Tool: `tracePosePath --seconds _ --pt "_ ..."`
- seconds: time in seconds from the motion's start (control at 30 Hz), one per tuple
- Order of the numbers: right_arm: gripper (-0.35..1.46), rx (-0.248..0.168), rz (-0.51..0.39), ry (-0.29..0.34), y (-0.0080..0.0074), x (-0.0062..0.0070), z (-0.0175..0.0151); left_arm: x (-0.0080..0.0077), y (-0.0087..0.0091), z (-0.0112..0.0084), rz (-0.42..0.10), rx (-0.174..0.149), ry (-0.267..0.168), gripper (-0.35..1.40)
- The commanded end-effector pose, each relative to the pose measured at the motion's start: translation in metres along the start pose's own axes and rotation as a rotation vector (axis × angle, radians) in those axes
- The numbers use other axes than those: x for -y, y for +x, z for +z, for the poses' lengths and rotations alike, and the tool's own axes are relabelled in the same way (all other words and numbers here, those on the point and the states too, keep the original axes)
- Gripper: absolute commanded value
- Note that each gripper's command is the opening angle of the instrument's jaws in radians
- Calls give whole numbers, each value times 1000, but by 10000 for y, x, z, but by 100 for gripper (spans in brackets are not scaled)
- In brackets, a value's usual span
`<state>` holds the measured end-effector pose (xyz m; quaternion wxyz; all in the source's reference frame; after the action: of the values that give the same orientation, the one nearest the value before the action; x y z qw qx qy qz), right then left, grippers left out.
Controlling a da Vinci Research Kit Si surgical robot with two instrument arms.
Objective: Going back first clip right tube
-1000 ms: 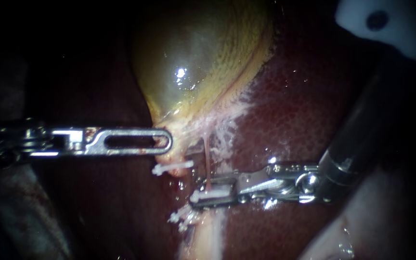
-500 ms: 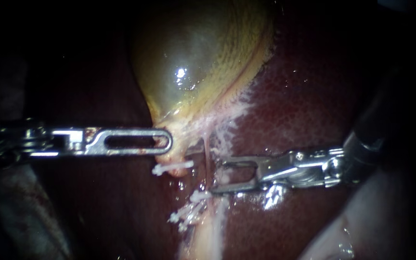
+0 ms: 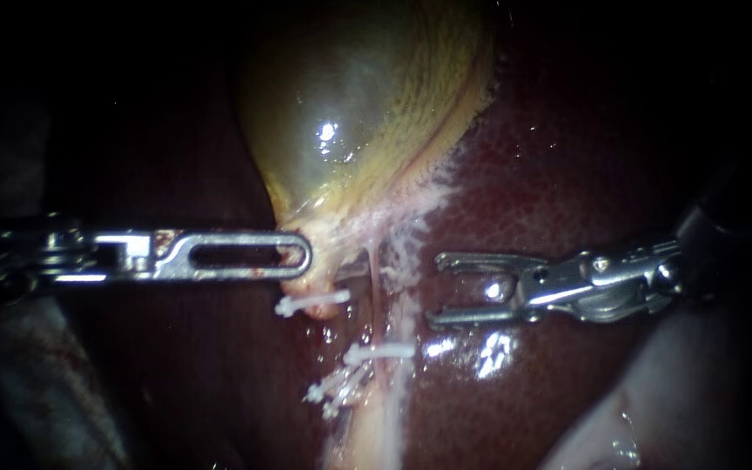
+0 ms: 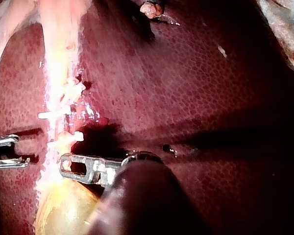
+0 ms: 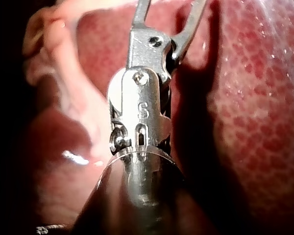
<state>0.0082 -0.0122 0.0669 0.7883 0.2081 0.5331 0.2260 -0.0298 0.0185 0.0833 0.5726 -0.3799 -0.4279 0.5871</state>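
Right instrument (image 3: 439, 289): jaws wide open and empty, over bare liver (image 3: 567, 174), near the white clip (image 3: 379, 352) but touching neither it nor the tube. The clip sits crosswise on the right tube (image 3: 374, 283), the thin reddish strand running from the gallbladder (image 3: 350, 113) to the clip. Clip looks fully seated across the strand, with both ends sticking out past it. Left instrument (image 3: 296, 259): jaws clamped on the gallbladder's narrow lower end, on the gallbladder side of the clip, with pale tissue bunched at the tip. The shaft is level and well clear of the clip. A second clip (image 3: 311, 303) lies between the left jaw tip and the clip and is apart from both. A clip cluster (image 3: 334, 390) sits on the far side of the clip from the gallbladder, close to it. A pale tissue band (image 3: 376, 426) runs on from the clip, away from the gallbladder. Left wrist view agrees: clips are lined up along the pale band and the right instrument's open tips are off to one side of them. Right wrist view: jaws spread, with only liver surface beside them.
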Motion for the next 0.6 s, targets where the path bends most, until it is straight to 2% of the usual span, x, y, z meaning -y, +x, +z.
tracePosePath --seconds 0.03,0.33,0.6 --pt "52 3 -6 -3 0 1 -2 1 0 0 0 0 -1 -35" --pt "52 5 -24 -5 -1 2 -11 13 3 5 4 -3 1 -35" --pt "52 5 -24 -5 -1 2 -11 28 7 23 9 -10 5 -35"
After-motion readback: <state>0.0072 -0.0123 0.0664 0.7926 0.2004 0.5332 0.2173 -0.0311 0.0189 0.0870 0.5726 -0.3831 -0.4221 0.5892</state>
